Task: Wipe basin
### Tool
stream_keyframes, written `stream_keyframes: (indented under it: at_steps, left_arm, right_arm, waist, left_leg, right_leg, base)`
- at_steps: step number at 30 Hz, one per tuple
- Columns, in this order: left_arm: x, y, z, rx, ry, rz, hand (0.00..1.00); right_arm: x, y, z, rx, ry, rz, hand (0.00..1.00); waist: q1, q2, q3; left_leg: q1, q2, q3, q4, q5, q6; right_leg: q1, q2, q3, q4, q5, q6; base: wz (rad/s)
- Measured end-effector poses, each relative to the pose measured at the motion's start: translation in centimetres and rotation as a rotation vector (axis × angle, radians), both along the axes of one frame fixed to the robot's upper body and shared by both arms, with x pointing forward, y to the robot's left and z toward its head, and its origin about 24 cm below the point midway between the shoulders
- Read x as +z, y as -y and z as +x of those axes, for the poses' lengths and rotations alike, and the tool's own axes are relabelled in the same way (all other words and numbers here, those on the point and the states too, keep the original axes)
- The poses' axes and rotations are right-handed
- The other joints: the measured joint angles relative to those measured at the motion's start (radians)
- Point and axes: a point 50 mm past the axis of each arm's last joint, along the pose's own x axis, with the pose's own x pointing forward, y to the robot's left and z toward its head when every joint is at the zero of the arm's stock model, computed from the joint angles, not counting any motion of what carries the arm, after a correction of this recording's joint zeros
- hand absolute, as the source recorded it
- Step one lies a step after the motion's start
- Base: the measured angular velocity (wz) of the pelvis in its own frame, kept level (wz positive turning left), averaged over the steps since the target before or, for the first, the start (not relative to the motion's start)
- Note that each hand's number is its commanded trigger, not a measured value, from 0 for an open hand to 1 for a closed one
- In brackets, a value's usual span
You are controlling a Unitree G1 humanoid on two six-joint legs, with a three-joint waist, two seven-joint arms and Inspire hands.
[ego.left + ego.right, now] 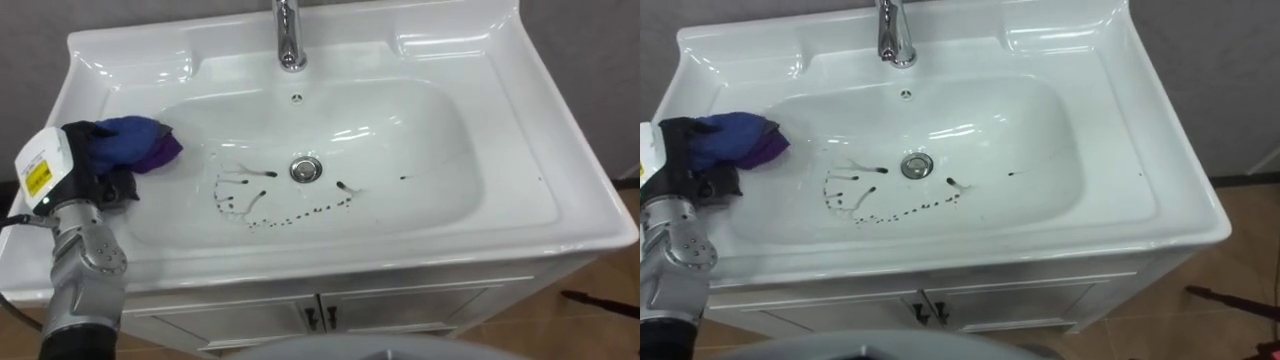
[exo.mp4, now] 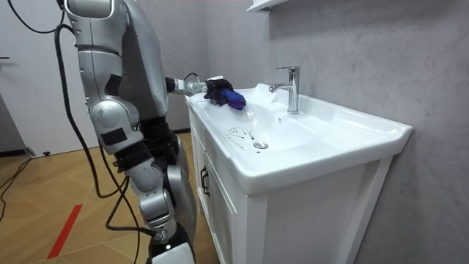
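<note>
Left robot hand [image 1: 112, 186], fingers curled round a blue-and-purple cloth [image 1: 138, 142], resting on the basin [image 1: 560, 205] slope well to the left of the drain [image 1: 306, 168]. Dark streaks and dots [image 1: 250, 208] lie just left of the drain and on its near side. Likely risks: a short stroke would stop before the marks; the bunched cloth may smear them rather than lift them; a wide sweep could strike the faucet [image 1: 288, 40] behind the drain
</note>
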Motion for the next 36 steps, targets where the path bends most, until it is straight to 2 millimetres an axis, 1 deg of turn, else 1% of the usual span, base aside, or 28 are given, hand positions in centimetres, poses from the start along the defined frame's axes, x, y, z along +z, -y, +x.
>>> stream_keyframes:
  at_steps: [3,9,14,21,23,25,26,29,30,33,36]
  left_arm:
    - [0.0,-0.1,0.0,0.011,-0.009,0.006,1.00]
    - [-0.1,-0.2,-0.1,0.019,-0.017,0.010,1.00]
    - [-0.1,-0.2,-0.1,0.022,-0.017,0.011,1.00]
    - [0.0,0.0,0.0,0.014,-0.011,0.040,1.00]
    - [0.2,0.2,0.1,0.017,0.000,0.042,1.00]
    - [0.5,0.3,0.3,0.010,0.014,0.048,1.00]
    - [0.6,0.4,0.3,0.009,0.017,0.050,1.00]
    - [1.2,0.7,0.7,-0.001,0.039,0.057,1.00]
    - [1.4,0.8,0.7,-0.007,0.046,0.060,1.00]
    - [1.6,0.9,0.4,-0.010,0.052,0.064,1.00]
    - [1.6,1.1,0.5,-0.018,0.054,0.065,1.00]
  right_arm:
    - [0.0,0.0,0.0,-0.001,0.001,-0.001,0.00]
    - [0.0,0.0,0.0,-0.001,0.001,-0.007,0.00]
    - [0.0,0.1,0.0,-0.001,0.003,-0.022,0.00]
    - [0.0,0.1,0.0,0.004,0.005,-0.026,0.00]
    - [0.0,0.0,0.0,0.011,0.006,-0.027,0.00]
    - [-0.1,-0.3,0.1,0.036,0.009,-0.021,0.00]
    - [-0.1,-0.3,0.1,0.038,0.011,-0.020,0.00]
    - [-0.1,-0.4,0.4,0.051,0.029,-0.018,0.00]
    - [-0.1,-0.5,0.6,0.054,0.039,-0.017,0.00]
    - [-0.1,-0.5,0.7,0.057,0.049,-0.013,0.00]
    - [-0.1,-0.6,0.9,0.061,0.065,-0.004,0.00]
  waist:
    - [0.000,0.004,-0.0018]
    - [0.000,0.007,-0.0010]
    - [0.000,0.006,-0.0011]
    - [0.001,-0.003,0.0002]
    - [0.001,-0.007,0.0015]
    - [0.000,-0.013,0.0056]
    - [0.000,-0.013,0.0061]
    - [-0.019,-0.015,0.0075]
    - [-0.024,-0.016,0.0108]
    - [-0.023,-0.016,0.0114]
    - [-0.024,-0.012,0.0158]
  left_leg:
    - [0.001,0.000,0.000,0.000,0.000,0.000]
    - [0.002,0.000,0.000,-0.001,0.000,0.000]
    - [0.002,0.000,0.000,0.000,0.000,0.000]
    - [0.002,0.001,0.000,0.000,0.001,-0.002]
    - [0.003,0.001,-0.002,-0.001,0.001,-0.002]
    - [0.000,0.001,-0.008,-0.001,0.001,-0.002]
    - [-0.002,0.000,-0.010,-0.001,0.001,-0.002]
    - [-0.018,-0.002,-0.028,0.001,0.001,-0.002]
    - [-0.021,-0.002,-0.026,0.000,0.001,-0.002]
    - [-0.025,-0.002,-0.024,0.000,0.001,-0.002]
    - [-0.026,-0.002,-0.024,0.000,0.001,-0.002]
  right_leg:
    - [0.001,0.000,0.000,-0.001,0.000,0.000]
    - [0.001,0.000,0.002,0.001,-0.003,-0.001]
    - [0.000,-0.001,0.002,0.002,-0.007,-0.002]
    - [0.003,-0.003,-0.001,-0.001,-0.007,-0.002]
    - [0.006,-0.004,-0.003,-0.005,-0.007,-0.002]
    - [0.007,-0.005,-0.006,-0.008,-0.007,-0.002]
    - [0.007,-0.005,-0.008,-0.010,-0.006,-0.002]
    - [0.001,-0.006,-0.027,-0.021,-0.002,0.001]
    - [-0.003,-0.005,-0.027,-0.021,-0.001,0.001]
    - [-0.006,-0.005,-0.028,-0.022,-0.001,0.002]
    - [-0.005,-0.006,-0.027,-0.022,-0.001,0.002]
  base:
    - [0.00]
    - [0.00]
    - [0.00]
    - [0.01]
    - [0.05]
    - [0.07]
    - [0.11]
    - [0.19]
    - [0.07]
    - [0.00]
    - [0.00]
